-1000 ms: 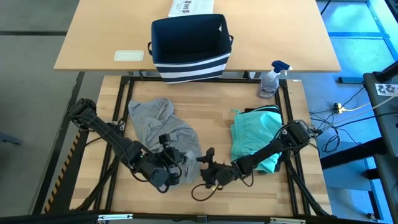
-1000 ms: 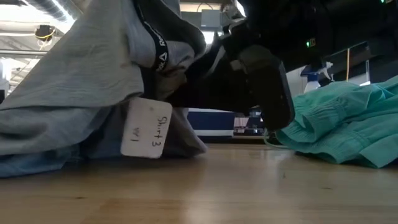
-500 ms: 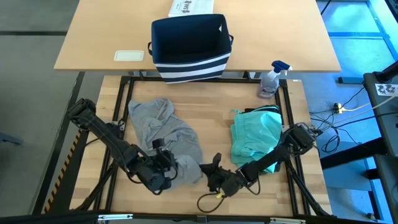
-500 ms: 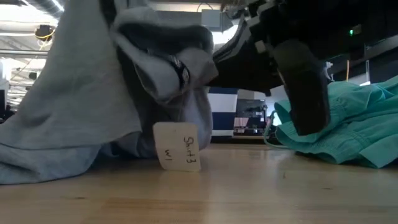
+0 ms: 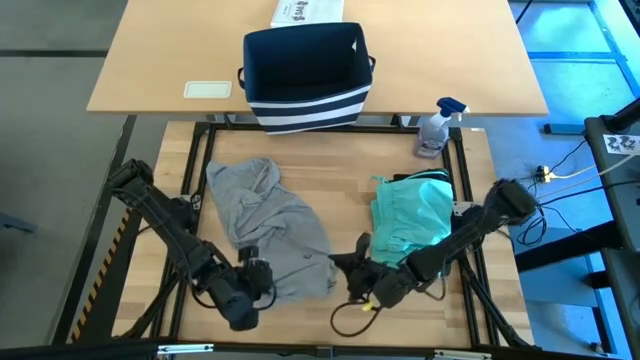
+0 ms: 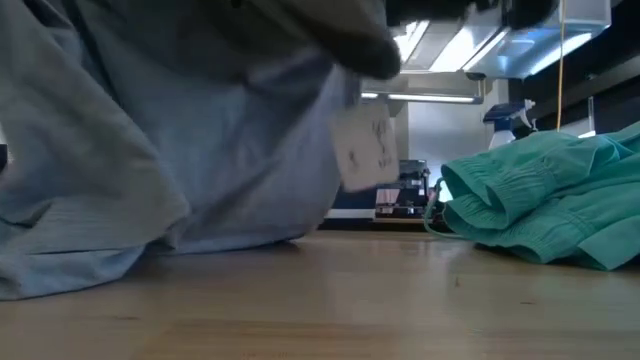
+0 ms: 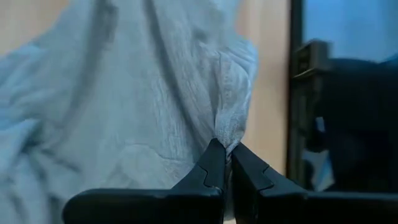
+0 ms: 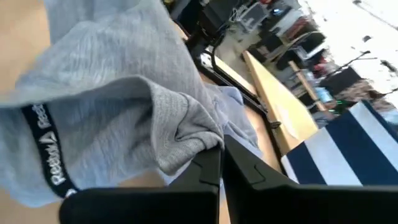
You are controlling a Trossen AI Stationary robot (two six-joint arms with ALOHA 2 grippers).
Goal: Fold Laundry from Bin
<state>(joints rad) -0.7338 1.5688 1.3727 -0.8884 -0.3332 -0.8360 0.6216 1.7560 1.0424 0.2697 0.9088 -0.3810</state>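
Note:
The grey T-shirt (image 5: 268,222) lies spread on the wooden table's left half, its near edge raised between my two grippers. My left gripper (image 5: 262,274) is shut on that edge's left part, and my right gripper (image 5: 342,262) is shut on its right part, beside the black logo band (image 8: 50,140). A white paper tag (image 6: 365,150) hangs from the raised cloth. The teal piece (image 5: 410,215) lies bunched on the right. The navy bin (image 5: 305,75) stands on the far table. My left gripper pinches a gathered fold of the grey shirt (image 7: 229,134) between its two fingertips, coming slanting down from the near left. The cloth fans out from the pinch, with the shirt's far part on the table. My right gripper pinches a bunched fold of the shirt's edge (image 8: 198,142) between its fingers, almost level from the near right. That fold is lifted clear; the shirt's lower folds (image 6: 100,260) rest on the table.
A spray bottle (image 5: 436,128) stands at the table's far right edge. A white printed box (image 5: 305,12) sits behind the bin and a pale flat pad (image 5: 207,89) to its left. Bare wood shows between the shirt and the teal piece.
My right gripper has risen with the shirt's near edge, so the paper tag that stood on the table now hangs clear. My left gripper has gone toward the table's near left corner with its fold. The shirt's near edge is drawn wider between them.

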